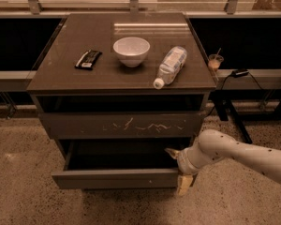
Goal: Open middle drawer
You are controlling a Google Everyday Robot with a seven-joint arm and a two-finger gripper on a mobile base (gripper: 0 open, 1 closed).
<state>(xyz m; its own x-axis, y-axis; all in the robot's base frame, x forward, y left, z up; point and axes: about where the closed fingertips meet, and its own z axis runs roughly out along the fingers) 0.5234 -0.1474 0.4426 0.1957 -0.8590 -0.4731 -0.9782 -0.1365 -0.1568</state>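
Observation:
The middle drawer [114, 178] is a wide, plain dark grey-brown front with a tiny pale speck. It stands pulled out from the cabinet, and its dark inside shows above the front. My gripper [177, 168] is at the right end of this front, with the white arm coming in from the right. One finger [171, 152] is inside the drawer and the other finger [184, 183] is outside the front, with the gripper open around the panel. The drawer's right corner is hidden behind the gripper.
The scratched drawer front [122, 124] above is shut. On the cabinet top [51, 76] are a white bowl [131, 50], a plastic bottle lying on its side [170, 65] and a dark snack bar [88, 59]. A cup [215, 61] and cables sit on a ledge to the right.

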